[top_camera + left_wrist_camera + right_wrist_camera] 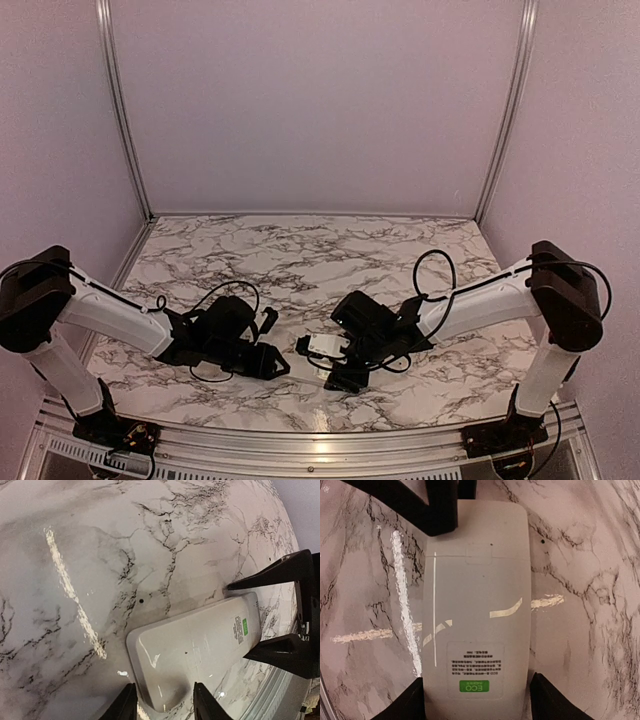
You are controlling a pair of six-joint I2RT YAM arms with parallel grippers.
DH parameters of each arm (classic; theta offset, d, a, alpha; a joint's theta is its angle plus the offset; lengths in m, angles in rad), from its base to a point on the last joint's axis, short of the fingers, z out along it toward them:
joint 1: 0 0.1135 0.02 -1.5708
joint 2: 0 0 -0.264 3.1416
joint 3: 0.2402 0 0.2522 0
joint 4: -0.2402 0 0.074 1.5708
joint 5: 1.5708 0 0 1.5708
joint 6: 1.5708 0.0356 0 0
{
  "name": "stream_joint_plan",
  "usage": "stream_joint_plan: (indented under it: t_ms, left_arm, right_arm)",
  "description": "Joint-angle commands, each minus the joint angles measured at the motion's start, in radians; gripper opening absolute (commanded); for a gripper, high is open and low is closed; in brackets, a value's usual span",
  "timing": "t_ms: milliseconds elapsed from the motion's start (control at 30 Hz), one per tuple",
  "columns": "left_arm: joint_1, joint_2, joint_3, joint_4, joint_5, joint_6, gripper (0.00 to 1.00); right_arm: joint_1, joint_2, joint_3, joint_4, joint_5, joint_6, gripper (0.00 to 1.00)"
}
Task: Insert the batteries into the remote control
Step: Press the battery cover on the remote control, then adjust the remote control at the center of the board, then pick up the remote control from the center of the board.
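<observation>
The white remote control [322, 345] lies back up on the marble table between the two arms. Its plain back carries a green ECO label [474, 686] and a faint cover seam. My right gripper [475, 682] straddles the label end, and both fingers are beside the long sides of the remote [475, 605]. My left gripper [165, 687] stands over the opposite end of the remote [200, 650]. Its left finger is at the edge and its right finger stands off with a gap. The batteries are out of view.
The marble table [300, 260] runs back to pale walls with metal corner posts [120, 110]. Its near edge, with a metal rail [320, 435], is close in front of the remote. Black cables [435, 275] loop beside each wrist.
</observation>
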Motion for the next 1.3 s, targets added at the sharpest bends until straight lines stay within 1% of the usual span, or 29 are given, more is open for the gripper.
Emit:
stream_joint_plan:
  t_ms: [0,33,100,200,233,367,500,567,633,700,767,833,900,1067,1167,1267]
  left_arm:
    - [0.045,-0.080,-0.031,-0.155,0.099,0.047,0.45]
    - [0.057,-0.100,-0.027,-0.165,0.089,0.057,0.49]
    - [0.082,-0.133,-0.021,-0.182,0.076,0.079,0.56]
    - [0.105,-0.159,-0.012,-0.194,0.056,0.107,0.62]
    - [0.111,-0.164,-0.012,-0.190,0.056,0.117,0.64]
    - [0.115,-0.185,0.011,-0.195,0.035,0.177,0.75]
    - [0.114,-0.199,0.015,-0.176,0.046,0.227,0.90]
    - [0.112,-0.189,0.020,-0.180,0.045,0.260,0.93]
    - [0.090,-0.171,0.042,-0.209,0.017,0.299,0.94]
    - [0.035,-0.141,0.086,-0.274,-0.023,0.341,0.94]
    - [-0.003,-0.106,0.119,-0.297,-0.049,0.354,0.94]
    - [-0.030,-0.068,0.149,-0.307,-0.066,0.363,0.93]
    - [-0.051,-0.032,0.178,-0.324,-0.078,0.369,0.91]
    - [-0.094,0.058,0.257,-0.386,-0.129,0.391,0.89]
    - [-0.115,0.098,0.286,-0.398,-0.146,0.394,0.86]
    - [-0.135,0.142,0.333,-0.436,-0.190,0.403,0.81]
  right_arm:
    - [-0.019,-0.021,-0.028,0.021,0.077,0.022,0.71]
    - [-0.020,-0.028,-0.030,0.020,0.090,0.025,0.76]
    - [-0.025,-0.038,-0.036,0.020,0.122,0.031,0.81]
    - [-0.040,-0.051,-0.040,0.012,0.136,0.038,0.85]
    - [-0.048,-0.055,-0.044,0.010,0.168,0.041,0.86]
    - [-0.088,-0.054,-0.037,-0.002,0.197,0.066,0.88]
    - [-0.116,-0.048,-0.028,0.011,0.200,0.100,0.89]
    - [-0.127,-0.047,-0.024,0.019,0.197,0.113,0.90]
    - [-0.140,-0.064,-0.023,0.034,0.181,0.127,0.91]
    - [-0.159,-0.091,-0.033,0.057,0.153,0.143,0.93]
    - [-0.177,-0.131,-0.046,0.077,0.088,0.160,0.95]
    - [-0.180,-0.191,-0.060,0.099,0.081,0.176,0.97]
    - [-0.181,-0.252,-0.076,0.126,0.092,0.195,0.98]
    - [-0.181,-0.405,-0.124,0.202,0.200,0.254,0.99]
    - [-0.186,-0.482,-0.148,0.230,0.207,0.292,0.99]
    - [-0.195,-0.524,-0.154,0.230,0.178,0.324,0.99]
